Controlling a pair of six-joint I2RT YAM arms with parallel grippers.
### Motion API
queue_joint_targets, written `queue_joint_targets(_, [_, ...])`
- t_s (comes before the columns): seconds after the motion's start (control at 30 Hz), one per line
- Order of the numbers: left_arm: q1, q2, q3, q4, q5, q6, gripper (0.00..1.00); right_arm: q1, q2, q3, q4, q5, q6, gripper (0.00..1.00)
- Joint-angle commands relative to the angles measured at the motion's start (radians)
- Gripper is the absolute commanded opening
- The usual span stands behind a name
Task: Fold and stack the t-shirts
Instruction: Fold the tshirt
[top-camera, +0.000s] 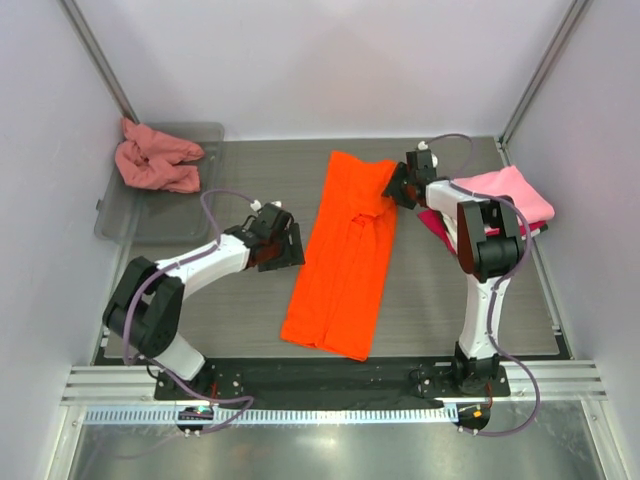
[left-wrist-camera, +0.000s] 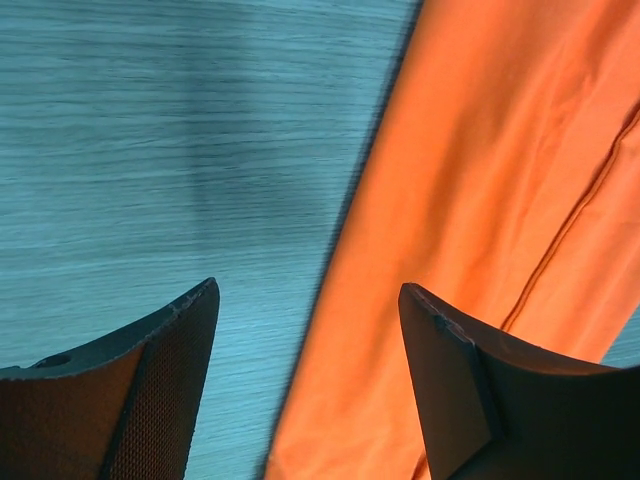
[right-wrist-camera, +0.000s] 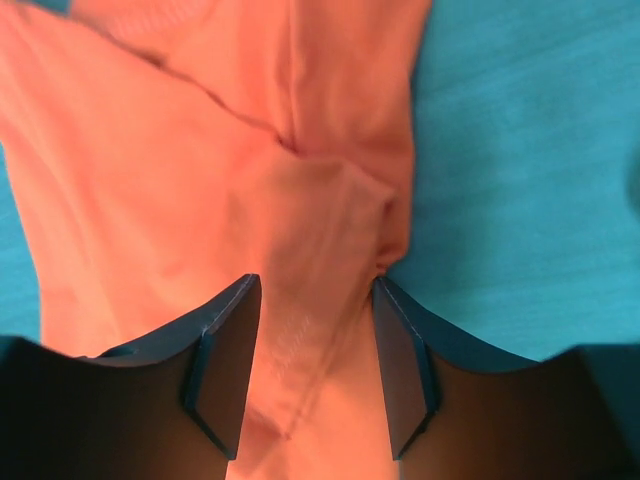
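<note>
T-shirt (top-camera: 345, 265) in bright orange lies folded lengthwise mid-table. The right gripper (top-camera: 398, 185) pinches a bunched fold at its far right edge. The left gripper (top-camera: 285, 245), fingers spread, sits just beside its left edge.

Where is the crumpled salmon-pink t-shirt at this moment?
In the top view, the salmon-pink t-shirt lies crumpled at the far left, in the clear tray, well apart from the orange t-shirt.
</note>
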Motion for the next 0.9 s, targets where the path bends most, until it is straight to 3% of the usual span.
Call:
queue_joint_targets(0.0, [0.009, -0.077, -0.028, 0.043, -0.079, 0.032, 0.74, -0.004, 0.067, 0.089, -0.001, 0.004, 0.012, 0.54])
queue_joint_targets(0.17, [0.009, -0.102, -0.045, 0.042, -0.115, 0.032, 0.74, -0.004, 0.253, 0.346, -0.069, -0.024, 0.012, 0.47])
queue_joint_targets(0.23, [0.009, -0.113, -0.047, 0.034, -0.125, 0.035, 0.76, -0.005, 0.323, 0.472, -0.110, -0.041, 0.007, 0.52])
queue_joint_targets(0.33, [0.009, -0.154, -0.075, 0.018, -0.191, 0.018, 1.00, -0.004, 0.345, 0.546, -0.155, -0.042, -0.016, 0.69])
queue_joint_targets(0.4, [0.015, -0.185, -0.108, 0.058, -0.179, 0.015, 1.00, -0.004, 0.288, 0.511, -0.156, -0.033, -0.036, 0.78])
queue_joint_targets(0.5, [0.015, -0.237, -0.165, 0.110, -0.151, 0.003, 1.00, -0.004, 0.135, 0.356, -0.142, -0.021, -0.051, 0.81])
queue_joint_targets(0.57, [0.013, -0.267, -0.189, 0.123, -0.100, -0.005, 0.99, 0.008, 0.036, 0.165, -0.113, -0.019, -0.036, 0.81])
queue_joint_targets(0.6, [0.013, -0.278, -0.197, 0.126, -0.085, -0.010, 1.00, 0.016, -0.086, 0.090, -0.101, -0.015, -0.028, 0.80])
queue_joint_targets(0.73, [-0.016, -0.355, -0.261, 0.126, -0.040, -0.046, 1.00, 0.062, -0.377, -0.300, -0.082, 0.052, -0.004, 0.72])
queue_joint_targets(0.87, [-0.080, -0.444, -0.361, 0.126, -0.024, -0.108, 1.00, 0.111, -0.615, -0.539, -0.188, 0.068, 0.044, 0.60])
